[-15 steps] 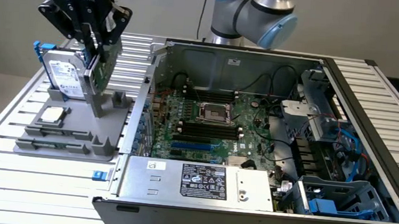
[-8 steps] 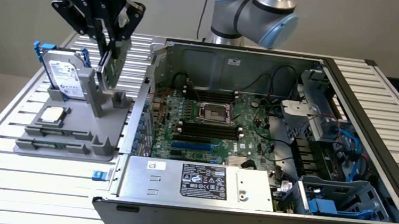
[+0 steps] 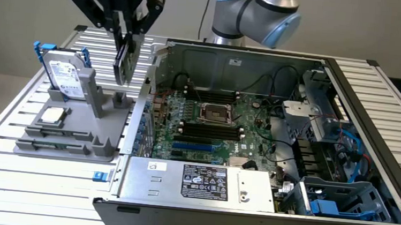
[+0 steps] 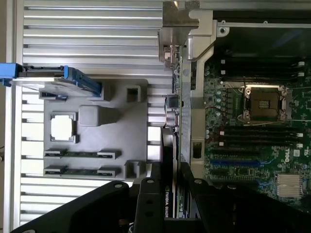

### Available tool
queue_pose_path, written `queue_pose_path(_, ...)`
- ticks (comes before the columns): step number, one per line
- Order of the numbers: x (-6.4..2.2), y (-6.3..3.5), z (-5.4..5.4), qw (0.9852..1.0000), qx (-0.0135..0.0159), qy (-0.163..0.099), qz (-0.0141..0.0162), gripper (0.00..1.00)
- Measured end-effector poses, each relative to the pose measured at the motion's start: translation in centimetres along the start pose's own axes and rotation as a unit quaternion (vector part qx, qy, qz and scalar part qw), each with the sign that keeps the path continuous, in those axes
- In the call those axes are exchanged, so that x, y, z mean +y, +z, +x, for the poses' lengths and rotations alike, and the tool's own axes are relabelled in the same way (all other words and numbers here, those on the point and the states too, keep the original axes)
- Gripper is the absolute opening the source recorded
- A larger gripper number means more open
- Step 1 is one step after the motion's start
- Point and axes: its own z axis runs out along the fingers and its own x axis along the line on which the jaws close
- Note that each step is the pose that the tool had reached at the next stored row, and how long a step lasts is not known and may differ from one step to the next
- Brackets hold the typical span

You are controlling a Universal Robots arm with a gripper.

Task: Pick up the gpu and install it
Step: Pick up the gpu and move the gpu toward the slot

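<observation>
The gpu point(image 3: 124, 62) hangs in the air on edge, a thin dark card seen side-on, above the gap between the grey holder point(image 3: 76, 143) and the open computer case point(image 3: 152, 87). My gripper point(image 3: 125, 34) is shut on its upper end. In the wrist view the gpu point(image 4: 176, 111) runs edge-on away from the gripper point(image 4: 170, 189), its silver end bracket point(image 4: 175, 29) at the far end, level with the case's side wall. The motherboard point(image 3: 214, 124) lies inside the case with a blue slot point(image 3: 192, 144) among black ones.
The grey holder carries an upright hard drive with a blue-handled frame point(image 3: 67, 75), a square silver processor chip point(image 3: 52, 114) and memory sticks point(image 4: 80, 154). Cables, a drive cage point(image 3: 344, 199) and a power supply point(image 3: 202, 182) fill the case. Slatted table surface point(image 3: 30, 185) surrounds everything.
</observation>
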Motion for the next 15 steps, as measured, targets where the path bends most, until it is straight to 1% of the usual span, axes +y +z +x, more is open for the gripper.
queue_pose_path(4, 0.07, -0.88, -1.8, 1.0000, 0.0044, 0.000, -0.0027, 0.26)
queue_pose_path(7, 0.08, -1.14, -3.1, 1.0000, 0.0078, 0.001, -0.0035, 0.26)
queue_pose_path(9, 0.08, -1.17, -4.1, 1.0000, 0.0083, 0.001, -0.0044, 0.26)
queue_pose_path(15, 0.06, -1.23, -6.8, 0.9999, 0.0084, 0.001, -0.0079, 0.26)
